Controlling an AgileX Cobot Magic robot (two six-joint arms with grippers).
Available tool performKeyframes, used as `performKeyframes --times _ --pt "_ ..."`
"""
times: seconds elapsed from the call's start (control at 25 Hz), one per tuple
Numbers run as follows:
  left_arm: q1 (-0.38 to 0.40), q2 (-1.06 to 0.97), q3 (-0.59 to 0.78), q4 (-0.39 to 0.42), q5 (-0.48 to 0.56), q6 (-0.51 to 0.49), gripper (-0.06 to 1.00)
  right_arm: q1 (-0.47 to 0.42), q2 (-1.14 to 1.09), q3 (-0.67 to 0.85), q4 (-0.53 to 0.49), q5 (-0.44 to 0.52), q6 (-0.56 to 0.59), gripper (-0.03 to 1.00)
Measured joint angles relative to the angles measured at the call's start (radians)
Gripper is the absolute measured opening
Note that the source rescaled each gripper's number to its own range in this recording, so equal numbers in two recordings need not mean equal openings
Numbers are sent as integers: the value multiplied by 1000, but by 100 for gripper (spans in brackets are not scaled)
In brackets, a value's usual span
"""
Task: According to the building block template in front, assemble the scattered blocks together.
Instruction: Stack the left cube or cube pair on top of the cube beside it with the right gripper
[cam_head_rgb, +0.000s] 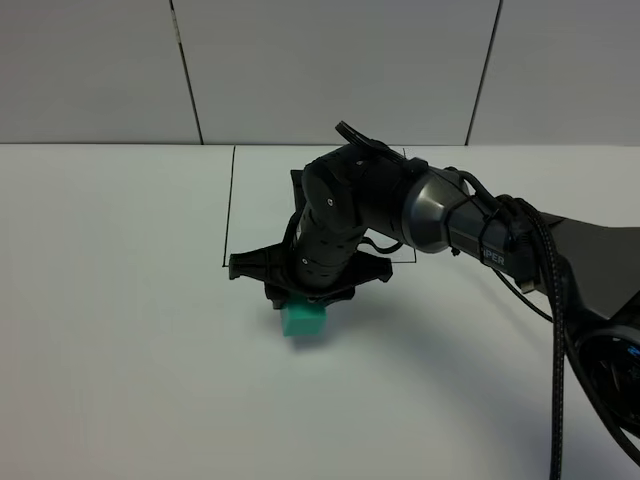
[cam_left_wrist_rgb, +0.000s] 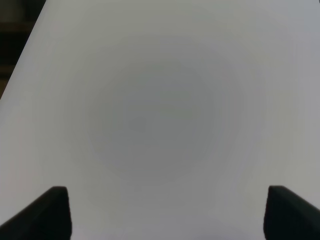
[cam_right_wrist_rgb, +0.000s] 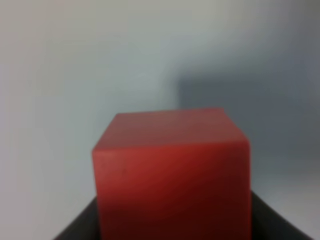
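A: Checking right gripper (cam_head_rgb: 305, 296) first. Its jaws are closed on the red cube (cam_right_wrist_rgb: 172, 175); the wrist view is filled with that cube sitting between the dark jaw bases.

B: High view agrees? I can't see red there.

A: The red one is hidden under the gripper body. Only the teal-green cube (cam_head_rgb: 303, 320) shows, held up above the white worktop (cam_head_rgb: 120, 350), directly below the gripper and seemingly touching it. Contact between the two cubes can't be told.

B: Template?

A: Covered by the right arm (cam_head_rgb: 450, 225). Only parts of a thin black drawn rectangle (cam_head_rgb: 229, 205) show, behind the teal-green cube.

B: Left gripper (cam_left_wrist_rgb: 165, 212)?

A: Jaws wide apart, nothing between them, just bare worktop in its wrist view. It doesn't appear in the high view.
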Motion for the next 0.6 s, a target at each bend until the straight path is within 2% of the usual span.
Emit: performKeyframes --times 0.28,0.6 --pt "0 0 0 0 0 0 94 0 0 81 -76 -51 103 8" --pt "0 0 0 0 0 0 94 0 56 85 -83 -97 127 8"
